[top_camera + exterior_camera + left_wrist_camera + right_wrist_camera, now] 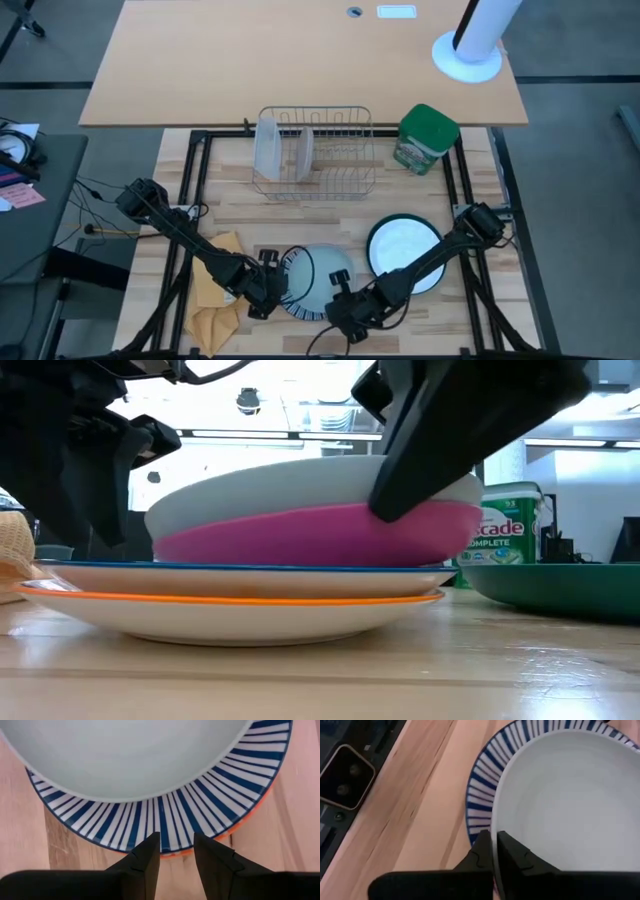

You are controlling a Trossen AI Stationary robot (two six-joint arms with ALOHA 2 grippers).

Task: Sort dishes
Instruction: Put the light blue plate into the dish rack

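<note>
A stack of dishes (318,282) stands near the table's front edge. An orange-rimmed plate (230,610) is at the bottom. On it lie a blue-striped plate (165,822), then a magenta dish (310,538), and a grey dish (570,795) on top. My right gripper (495,845) is shut on the grey dish at the stack's near right side. My left gripper (176,851) stands open at the stack's left side, its fingertips over the striped plate's rim. A white plate with a dark green rim (403,255) lies flat to the right. My right gripper pinches the grey dish's rim (494,831) at its near right side, with one finger inside the dish and one outside. The fingers slant down from the near right. The grey dish sits in the magenta one. Whether my left gripper touches the striped plate I cannot tell.
A wire dish rack (315,155) at the back holds a frosted container (268,148) and an upright plate. A green canister (427,138) stands to its right. A yellow cloth (215,300) lies left of the stack. Bare wood lies between the rack and the stack.
</note>
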